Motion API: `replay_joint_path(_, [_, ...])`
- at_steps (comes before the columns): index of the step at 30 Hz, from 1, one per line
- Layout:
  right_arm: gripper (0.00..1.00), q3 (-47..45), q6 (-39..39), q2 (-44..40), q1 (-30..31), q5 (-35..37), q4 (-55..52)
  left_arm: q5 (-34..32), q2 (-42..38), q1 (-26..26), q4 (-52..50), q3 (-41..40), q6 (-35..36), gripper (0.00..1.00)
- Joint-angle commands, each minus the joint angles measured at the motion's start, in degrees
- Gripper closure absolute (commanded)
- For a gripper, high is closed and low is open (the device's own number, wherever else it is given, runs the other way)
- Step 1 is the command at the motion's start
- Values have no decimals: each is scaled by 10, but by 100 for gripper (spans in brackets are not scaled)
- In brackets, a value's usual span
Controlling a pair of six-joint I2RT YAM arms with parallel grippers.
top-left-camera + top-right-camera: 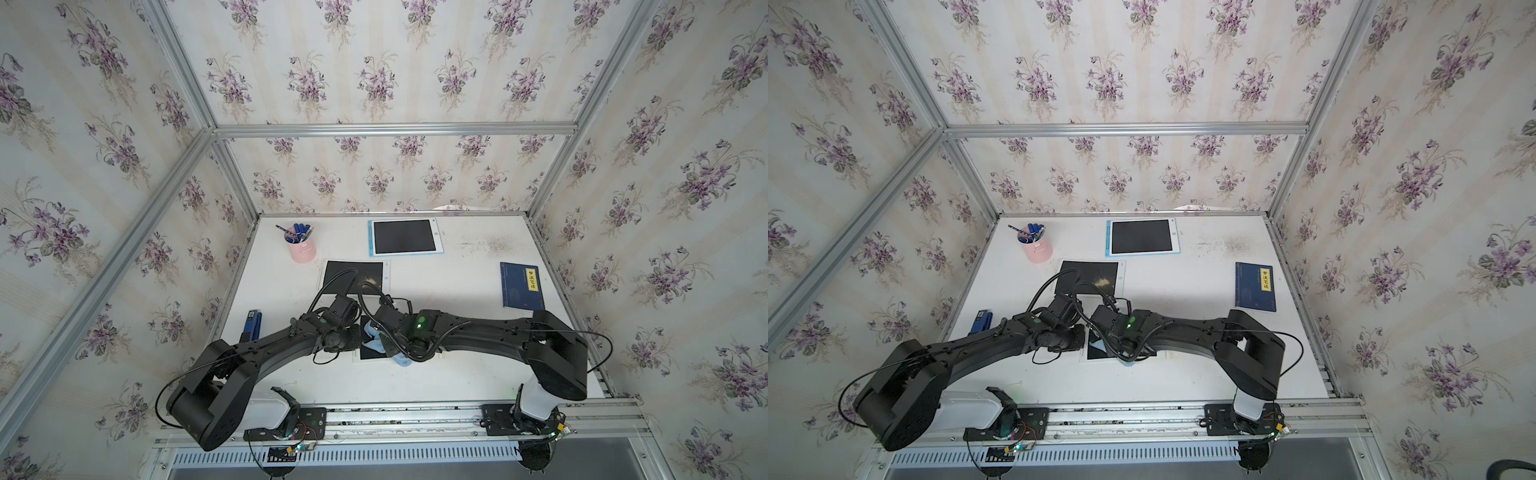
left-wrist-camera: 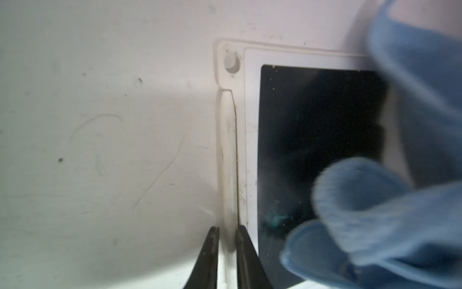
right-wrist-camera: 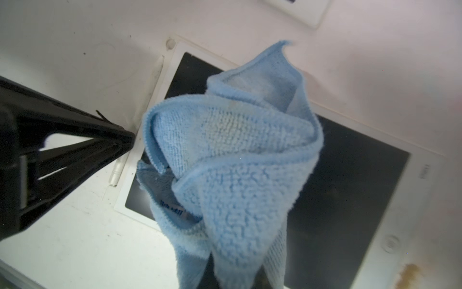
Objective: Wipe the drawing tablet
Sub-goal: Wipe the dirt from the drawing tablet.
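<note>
Near the front middle of the white table [image 1: 457, 365], under both wrists, lies the drawing tablet [image 3: 350, 187], a dark screen in a white frame. It lies flat and is also seen in a top view [image 1: 370, 353]. The left gripper [image 2: 227, 232] comes in at the tablet's left edge. Its jaws are drawn almost together, with only the white stylus [image 2: 226, 150], docked along that edge, in the narrow gap between the black fingertips [image 2: 241, 235]; they clamp on it. The right gripper [image 3: 235, 275] is clenched on a bunched light blue cloth [image 3: 237, 162]. The cloth's folds spread out from the jaws and cover much of the screen's middle in the right wrist view. Whether the cloth presses on the glass or hangs just above it cannot be told. The left wrist view shows the cloth [image 2: 400, 225] blurred over the screen's far side, with a few pale specks on the bare dark glass.

Farther back sit a second white tablet [image 1: 353, 276], a blue-framed tablet [image 1: 405, 237], a pink pen cup [image 1: 302, 251] and a blue book [image 1: 521, 286].
</note>
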Motion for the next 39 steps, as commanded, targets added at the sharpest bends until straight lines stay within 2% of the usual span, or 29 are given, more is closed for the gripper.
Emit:
replay_joint_path(1, [100, -15, 15, 29, -2, -11, -2, -14, 2, 1, -36, -5, 0, 84])
replay_joint_path(5, [100, -110, 43, -12, -35, 45, -40, -12, 1, 3, -36, -6, 3, 84])
replay_joint_path(9, [100, -213, 47, -121, -119, 75, -77, -11, -1, 6, -36, -6, 7, 84])
replay_joint_path(11, [100, -227, 36, -169, -151, 78, -86, -11, -3, 7, -37, -6, 8, 84])
replay_joint_path(13, [100, -207, 26, -201, -156, 78, -88, -11, -7, 7, -38, -7, 8, 84])
replay_joint_path(17, [100, -127, 9, -172, -131, 42, -66, -11, -11, 9, -40, -7, 9, 84])
replay_joint_path(20, [100, -44, 5, -102, -84, 61, -65, -12, -16, 9, -44, -7, 7, 84])
replay_joint_path(24, [100, 16, 3, -20, -36, 18, -39, -12, -19, 10, -44, -8, 5, 83])
replay_joint_path(28, [100, 8, 7, 7, 9, -23, -20, -9, -12, 11, -41, -4, 5, 83])
replay_joint_path(32, [100, -89, 34, -33, 12, -20, -31, -9, -9, 12, -39, -3, 8, 83])
replay_joint_path(35, [100, -169, 61, -95, -20, 17, -78, -8, -11, 13, -37, -7, 10, 83])
replay_joint_path(39, [100, -228, 57, -221, -134, 5, -112, -6, -14, 14, -39, -8, 12, 83])
